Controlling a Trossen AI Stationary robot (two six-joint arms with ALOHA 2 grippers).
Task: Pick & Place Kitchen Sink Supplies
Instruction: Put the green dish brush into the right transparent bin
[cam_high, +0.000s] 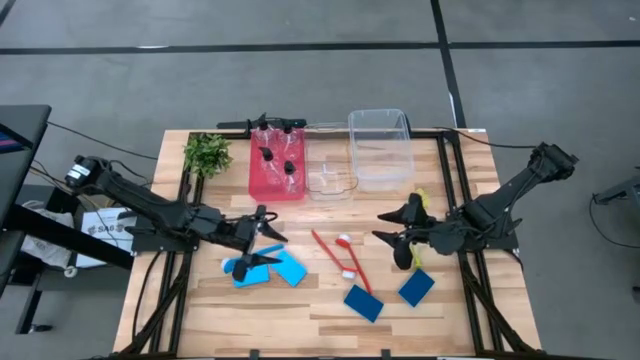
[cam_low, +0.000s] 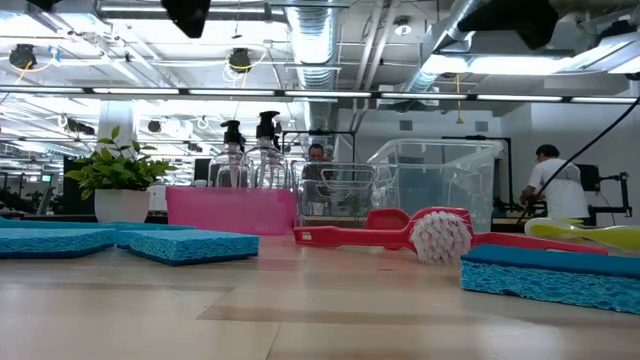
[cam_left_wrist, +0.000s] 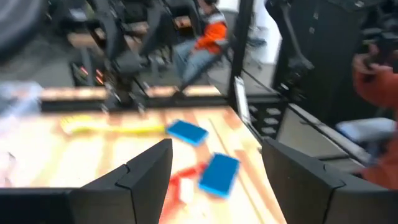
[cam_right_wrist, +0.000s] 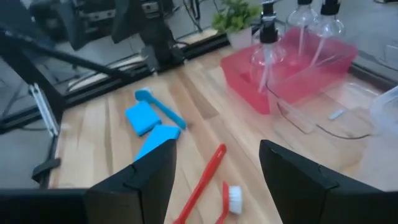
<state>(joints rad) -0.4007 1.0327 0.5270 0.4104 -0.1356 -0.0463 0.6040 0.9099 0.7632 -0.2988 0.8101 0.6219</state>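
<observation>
Four clear pump bottles (cam_high: 277, 155) stand in the pink bin (cam_high: 277, 170). Two light-blue sponges (cam_high: 287, 267) and a blue brush (cam_right_wrist: 158, 109) lie flat on the table at left of centre. My left gripper (cam_high: 268, 243) hovers open above them, pointing level toward the table's right. Two red brushes (cam_high: 338, 258) lie mid-table. Two dark-blue sponges (cam_high: 363, 303) lie near the front edge. A yellow-green brush (cam_left_wrist: 112, 127) lies beneath my right gripper (cam_high: 393, 228), which hovers open above the table and points left. Neither gripper holds anything.
A leafy plant (cam_high: 207, 153) stands at the far left corner. A low clear bin (cam_high: 330, 172) and a taller clear bin (cam_high: 380, 148) sit to the right of the pink bin. People show in the room beyond the table.
</observation>
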